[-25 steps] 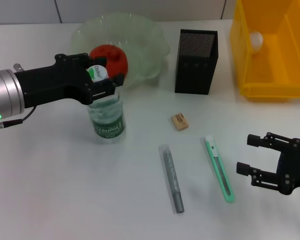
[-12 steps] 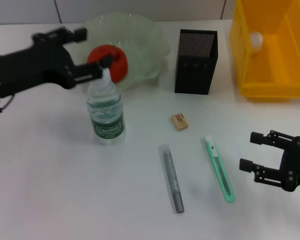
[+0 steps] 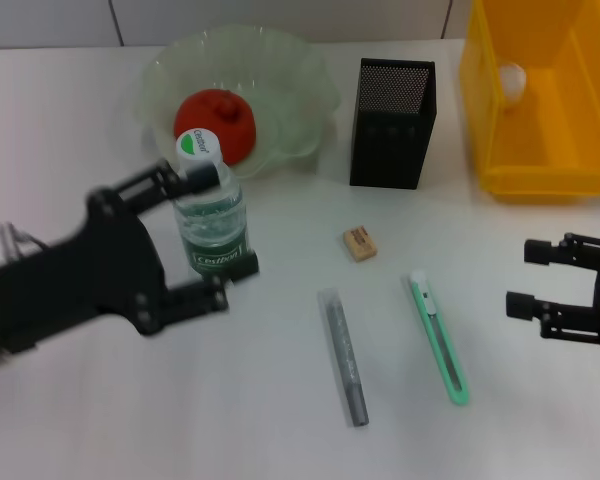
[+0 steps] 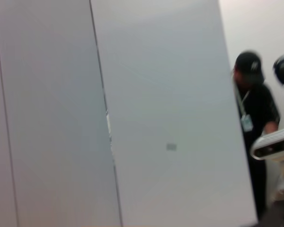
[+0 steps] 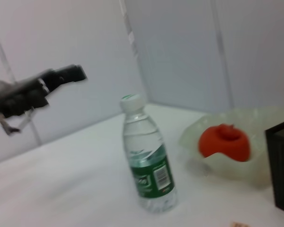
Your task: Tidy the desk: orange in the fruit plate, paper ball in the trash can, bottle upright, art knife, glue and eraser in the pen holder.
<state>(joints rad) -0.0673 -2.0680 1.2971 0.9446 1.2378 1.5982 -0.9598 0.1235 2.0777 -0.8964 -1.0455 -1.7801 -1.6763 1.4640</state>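
1. L gripper [image 3: 195,235] hangs high at the table's left, just in front of the bottle [image 3: 210,215]; fingers spread wide apart, holding nothing.
2. Bottle stands upright w/ cap on, near the fruit plate [image 3: 305,105]; also seen upright in R wrist view [image 5: 149,156].
3. Orange [image 3: 217,122] lies in the fruit plate.
4. Paper ball [image 3: 512,80] sits in the yellow trash can [image 3: 540,170].
5. Pen holder [image 3: 392,125] stands between plate & can.
6. Eraser [image 3: 359,243], glue [image 3: 344,356] & art knife [image 3: 440,338] lie flat on the table, apart from each other.
7. R gripper [image 3: 525,280] hovers at the right edge, near the knife; fingers apart, empty.
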